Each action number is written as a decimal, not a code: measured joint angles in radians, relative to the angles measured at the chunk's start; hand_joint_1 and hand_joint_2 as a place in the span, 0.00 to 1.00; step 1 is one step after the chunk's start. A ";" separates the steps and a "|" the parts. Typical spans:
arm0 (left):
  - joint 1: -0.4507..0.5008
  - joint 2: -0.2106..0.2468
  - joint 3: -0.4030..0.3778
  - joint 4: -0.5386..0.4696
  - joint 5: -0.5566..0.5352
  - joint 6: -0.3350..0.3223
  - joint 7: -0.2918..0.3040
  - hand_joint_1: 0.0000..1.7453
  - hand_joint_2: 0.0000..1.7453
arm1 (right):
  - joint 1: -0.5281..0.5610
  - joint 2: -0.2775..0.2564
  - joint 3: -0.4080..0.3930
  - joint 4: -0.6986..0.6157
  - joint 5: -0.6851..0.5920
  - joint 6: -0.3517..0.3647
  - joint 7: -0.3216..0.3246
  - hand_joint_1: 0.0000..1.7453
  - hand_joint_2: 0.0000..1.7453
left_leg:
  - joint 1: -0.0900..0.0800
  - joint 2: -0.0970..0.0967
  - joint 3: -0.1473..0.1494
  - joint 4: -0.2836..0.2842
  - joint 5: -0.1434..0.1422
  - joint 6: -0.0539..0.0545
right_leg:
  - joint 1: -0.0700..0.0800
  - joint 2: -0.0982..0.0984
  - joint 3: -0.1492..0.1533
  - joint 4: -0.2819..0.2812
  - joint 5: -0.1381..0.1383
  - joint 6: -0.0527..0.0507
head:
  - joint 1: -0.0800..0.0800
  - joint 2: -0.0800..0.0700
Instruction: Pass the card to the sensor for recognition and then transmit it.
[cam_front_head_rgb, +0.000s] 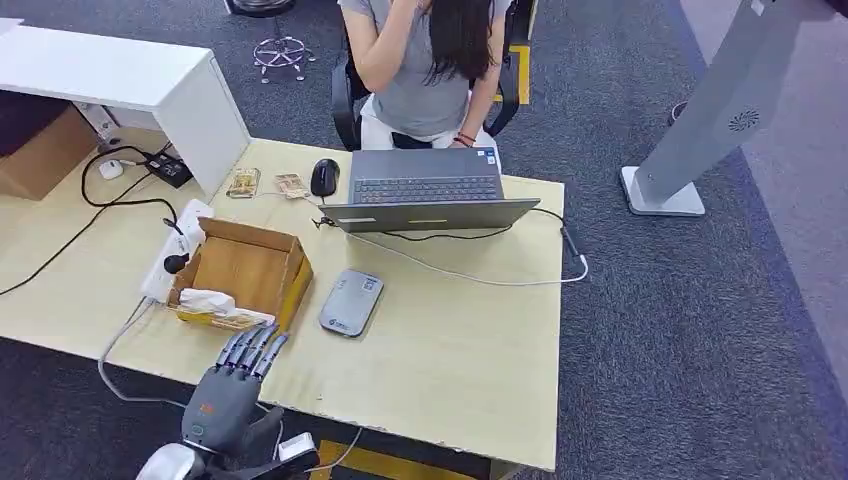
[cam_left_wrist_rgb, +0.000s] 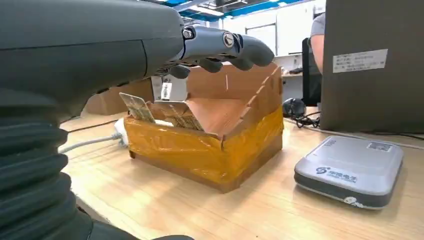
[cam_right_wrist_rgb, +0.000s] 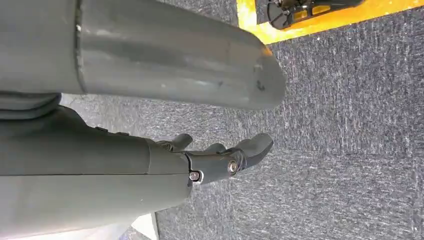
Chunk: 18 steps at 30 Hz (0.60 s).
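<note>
Head view: left hand (cam_front_head_rgb: 238, 385) reaches over the near edge of the pale wooden tabletop (cam_front_head_rgb: 450, 350), its fingers (cam_front_head_rgb: 256, 347) stretched forward side by side and holding nothing, tips just short of the cardboard box (cam_front_head_rgb: 245, 270).
Box: open-topped, bound with yellow tape, with cards (cam_front_head_rgb: 215, 318) and a white scrap along its near wall.
Sensor: grey card reader (cam_front_head_rgb: 351, 302) lying flat just beside the box, on its right.
Far side: a person (cam_front_head_rgb: 425, 60) sits behind an open laptop (cam_front_head_rgb: 425, 190), a black mouse (cam_front_head_rgb: 324, 177) at its left; two more cards (cam_front_head_rgb: 268, 184) lie beyond the box near the mouse.
Cables: a white power strip (cam_front_head_rgb: 180, 245) and black leads run along the left of the box.

Left wrist view: the fingers (cam_left_wrist_rgb: 225, 47) hang loosely curled above the open cardboard box (cam_left_wrist_rgb: 210, 135), apart from it, nothing in them.
Cards: several cards (cam_left_wrist_rgb: 160, 112) stand tilted against the inner near wall of the box.
Sensor: the card reader (cam_left_wrist_rgb: 352, 170) rests on the tabletop (cam_left_wrist_rgb: 200, 210) near the box, in front of the laptop's back (cam_left_wrist_rgb: 372, 65).

Right wrist view: right hand (cam_right_wrist_rgb: 220, 157) hangs over dark grey carpet (cam_right_wrist_rgb: 340, 150), fingers slightly bent and apart, holding nothing; a yellow floor stripe (cam_right_wrist_rgb: 320, 22) crosses one corner.
</note>
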<state>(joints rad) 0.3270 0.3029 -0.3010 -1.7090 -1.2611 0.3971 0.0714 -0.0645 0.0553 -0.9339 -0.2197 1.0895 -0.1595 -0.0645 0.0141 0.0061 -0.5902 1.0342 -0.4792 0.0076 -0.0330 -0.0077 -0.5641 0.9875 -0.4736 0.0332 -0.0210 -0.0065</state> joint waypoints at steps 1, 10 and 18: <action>0.001 0.001 0.005 0.000 0.006 -0.001 0.002 0.00 1.00 | 0.000 0.000 0.000 0.000 0.002 0.000 -0.001 0.00 0.00 | 0.000 0.000 0.000 0.000 0.000 0.000 | 0.000 0.000 0.000 0.000 0.000 0.000 | 0.000 0.000; -0.040 -0.005 0.120 0.019 0.040 -0.010 -0.018 0.00 1.00 | -0.001 0.000 0.000 0.000 0.024 0.004 -0.002 0.00 0.00 | 0.000 0.000 0.000 0.000 0.000 0.000 | 0.000 0.000 0.000 0.000 0.000 0.000 | 0.000 0.000; -0.112 -0.027 0.199 0.076 0.040 -0.021 -0.049 0.00 1.00 | -0.007 -0.001 0.000 0.000 0.042 0.012 0.002 0.00 0.00 | 0.000 0.000 0.001 0.000 0.000 0.000 | 0.000 0.000 0.001 0.000 0.000 0.000 | 0.000 0.000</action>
<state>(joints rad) 0.2146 0.2758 -0.1018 -1.6331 -1.2211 0.3765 0.0229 -0.0719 0.0546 -0.9342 -0.2197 1.1311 -0.1472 -0.0626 0.0142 0.0058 -0.5897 1.0342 -0.4790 0.0076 -0.0328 -0.0077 -0.5635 0.9877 -0.4733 0.0331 -0.0210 -0.0065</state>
